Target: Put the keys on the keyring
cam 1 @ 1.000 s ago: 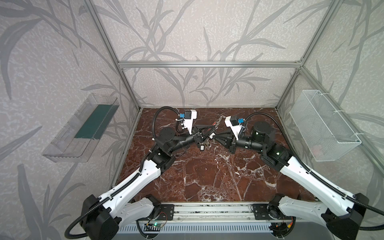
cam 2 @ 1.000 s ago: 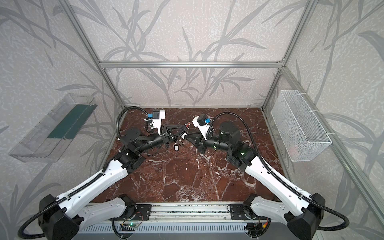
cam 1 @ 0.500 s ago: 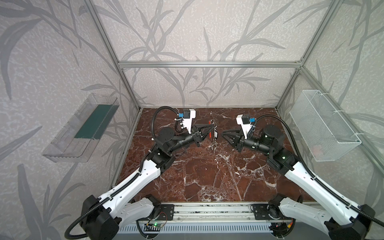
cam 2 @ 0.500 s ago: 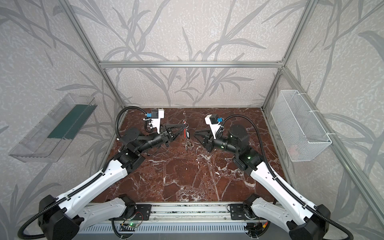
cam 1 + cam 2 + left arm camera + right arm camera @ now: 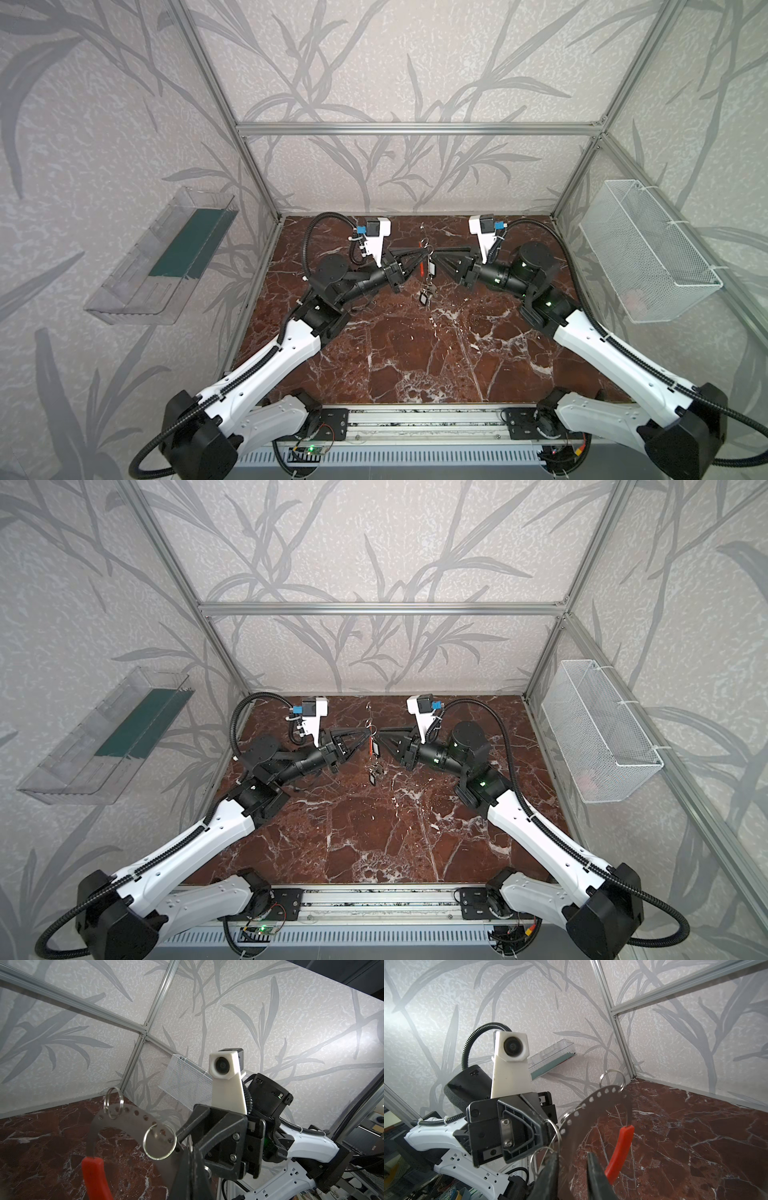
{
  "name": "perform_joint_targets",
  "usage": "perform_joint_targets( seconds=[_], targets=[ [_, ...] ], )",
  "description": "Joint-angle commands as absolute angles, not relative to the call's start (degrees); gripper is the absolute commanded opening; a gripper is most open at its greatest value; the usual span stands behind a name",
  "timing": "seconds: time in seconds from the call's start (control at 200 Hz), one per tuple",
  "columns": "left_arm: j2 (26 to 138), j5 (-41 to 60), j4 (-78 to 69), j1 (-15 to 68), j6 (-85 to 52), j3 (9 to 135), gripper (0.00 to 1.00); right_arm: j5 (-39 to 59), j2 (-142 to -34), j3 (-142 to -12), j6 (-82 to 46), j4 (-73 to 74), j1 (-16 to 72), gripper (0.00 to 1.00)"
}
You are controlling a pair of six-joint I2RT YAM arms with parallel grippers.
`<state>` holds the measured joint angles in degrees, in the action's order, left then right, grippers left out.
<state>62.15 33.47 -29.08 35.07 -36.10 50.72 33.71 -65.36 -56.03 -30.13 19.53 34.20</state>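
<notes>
While its arm stretches out and bends inward, the left gripper [image 5: 419, 255] clenches the keyring [image 5: 124, 1121] upright above the far-middle table [image 5: 415, 353], the keys [image 5: 425, 296] dangling beneath; opposite, the right gripper [image 5: 436, 255] levels inward, jaws parted beside the ring's rim.

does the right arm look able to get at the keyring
Likely yes: the left tool holds the keyring in the air, and the right tool, jaws open, flanks its band.
</notes>
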Motion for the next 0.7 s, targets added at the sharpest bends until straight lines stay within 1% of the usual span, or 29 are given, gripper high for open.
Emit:
perform_joint_targets(
  seconds=[0.0, 0.215, 0.345, 0.56, 0.62, 0.695],
  targets=[
    [60.6, 34.4, -30.7, 35.2, -36.8, 52.0, 0.0, 35.7, -65.9, -58.3, -34.0, 26.5, 33.8, 0.25],
    [60.5, 34.4, -30.6, 35.3, -36.8, 52.1, 0.0, 35.8, -66.1, -58.1, -35.4, 27.7, 33.5, 0.24],
    [60.6, 34.5, -30.6, 35.4, -36.8, 52.2, 0.0, 37.8, -66.7, -58.4, -36.0, 27.8, 33.4, 0.22],
    [59.9, 33.8, -30.3, 35.4, -36.5, 51.8, 0.0, 39.2, -67.1, -58.0, -36.1, 26.3, 33.4, 0.21],
    [59.8, 33.9, -30.2, 35.5, -36.4, 51.9, 0.0, 39.8, -67.1, -57.8, -36.2, 26.1, 33.4, 0.17],
    [60.0, 34.1, -30.2, 35.4, -36.4, 51.9, 0.0, 40.7, -67.3, -57.6, -36.1, 26.7, 33.4, 0.14]
  ],
)
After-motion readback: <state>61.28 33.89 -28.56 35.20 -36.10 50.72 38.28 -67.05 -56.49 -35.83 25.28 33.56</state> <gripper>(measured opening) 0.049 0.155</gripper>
